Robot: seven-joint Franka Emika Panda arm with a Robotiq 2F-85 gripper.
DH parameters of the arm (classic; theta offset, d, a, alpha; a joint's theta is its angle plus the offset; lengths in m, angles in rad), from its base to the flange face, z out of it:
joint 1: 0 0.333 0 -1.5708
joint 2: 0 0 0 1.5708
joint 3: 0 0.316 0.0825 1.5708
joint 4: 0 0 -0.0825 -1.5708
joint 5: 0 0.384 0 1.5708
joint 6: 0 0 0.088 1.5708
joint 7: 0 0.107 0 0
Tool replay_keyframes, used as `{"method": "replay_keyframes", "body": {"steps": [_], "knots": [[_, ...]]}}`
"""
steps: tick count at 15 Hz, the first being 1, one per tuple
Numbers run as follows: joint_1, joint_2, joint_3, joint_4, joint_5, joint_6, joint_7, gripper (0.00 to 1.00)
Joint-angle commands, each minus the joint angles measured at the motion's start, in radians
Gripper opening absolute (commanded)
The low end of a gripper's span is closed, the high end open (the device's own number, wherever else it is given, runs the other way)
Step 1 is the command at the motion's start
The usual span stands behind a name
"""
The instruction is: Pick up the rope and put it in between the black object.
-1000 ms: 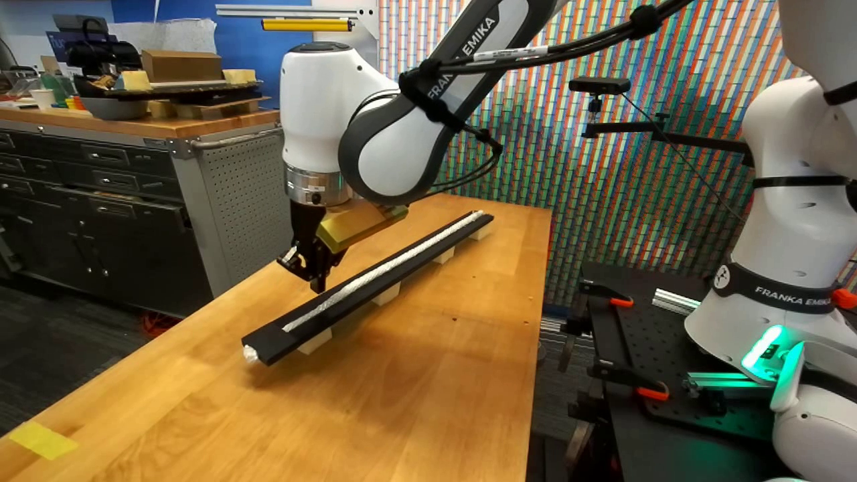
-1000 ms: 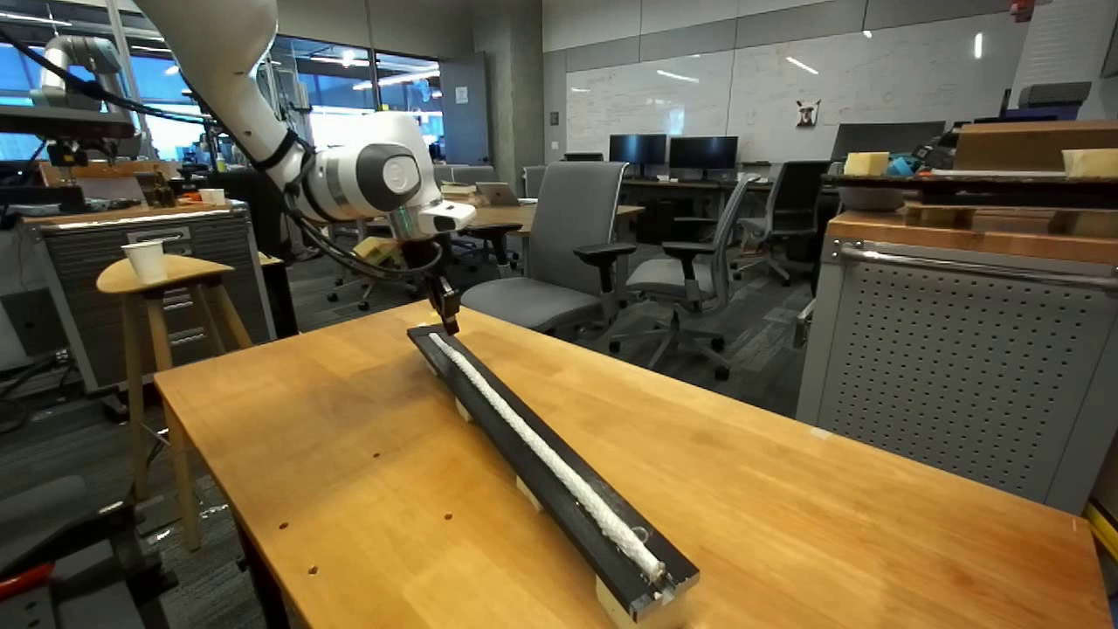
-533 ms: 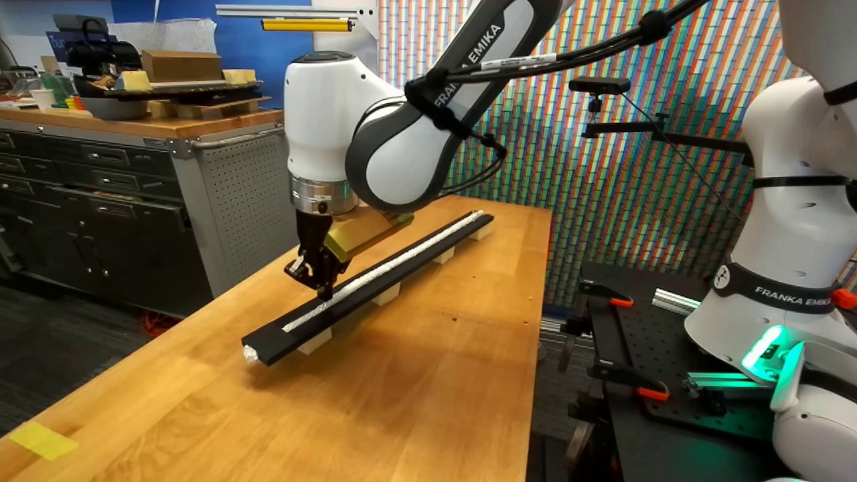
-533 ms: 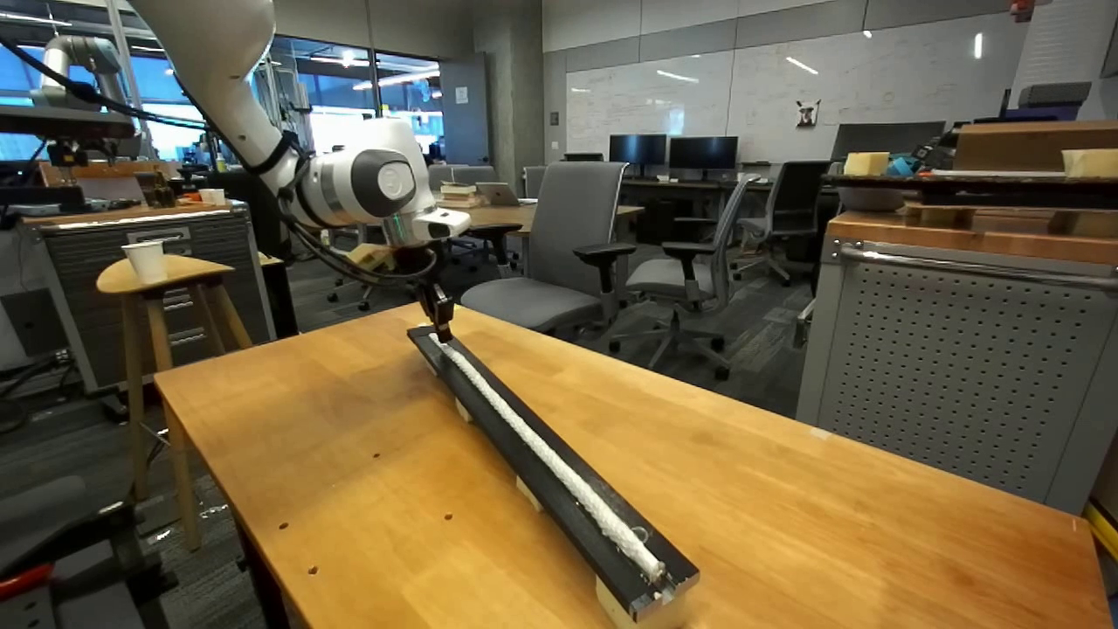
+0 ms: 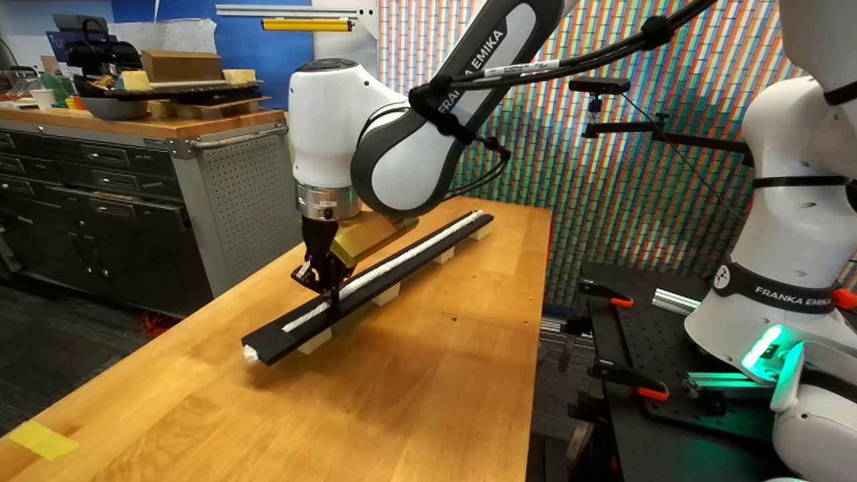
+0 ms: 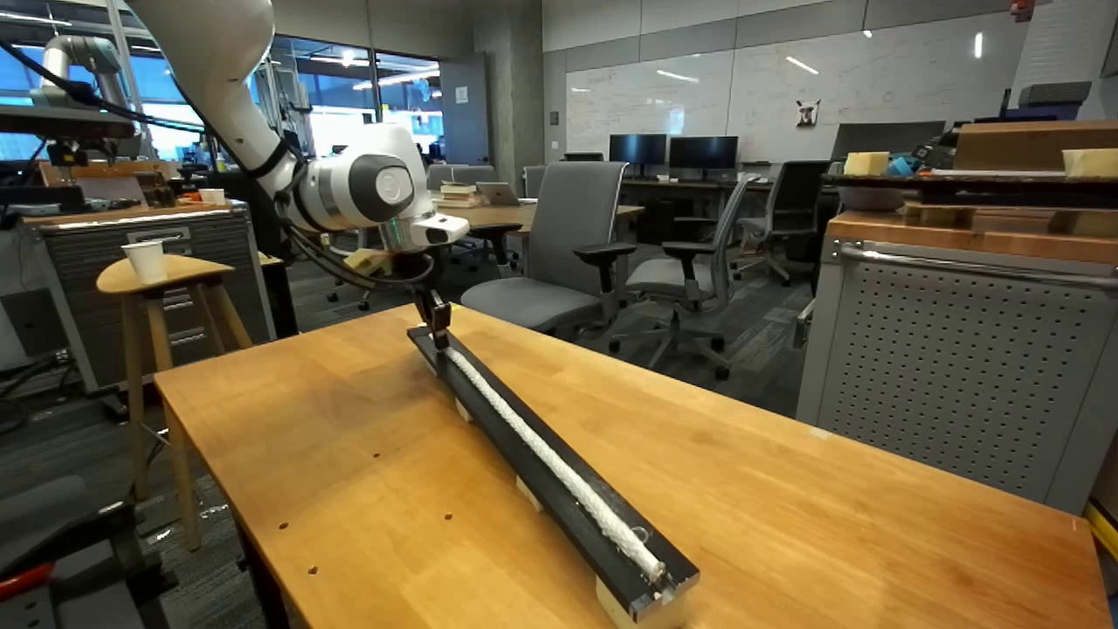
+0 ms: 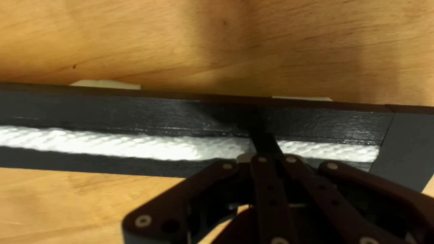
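At far left in an exterior view, can see tape (image 5: 43,440) on the table (image 5: 415,395), with a cabinet (image 5: 94,221) behind. Rightward, can see the bar (image 5: 381,284), propped on blocks (image 5: 315,342) and slanting away from a white tuft (image 5: 250,354) at the near end. Can see the rope (image 7: 118,145) lying along the bar's groove in all three views. Toward that end, can see the gripper (image 5: 333,304) pointing down at the rope, with fingers pressed together and nothing held; cannot tell whether touching the rope. Further right, can make out clamps (image 5: 653,393) with orange tips, then an arm base (image 5: 790,221), lit green.
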Motion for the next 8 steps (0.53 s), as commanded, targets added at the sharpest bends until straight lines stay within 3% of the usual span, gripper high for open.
{"method": "replay_keyframes", "body": {"steps": [1, 8], "knots": [[-0.01, 0.016, -0.001, 0.008, -0.01, -0.017, -0.006, 0.0], [-0.043, 0.036, 0.023, 0.025, 0.017, -0.035, -0.051, 0.0]]}}
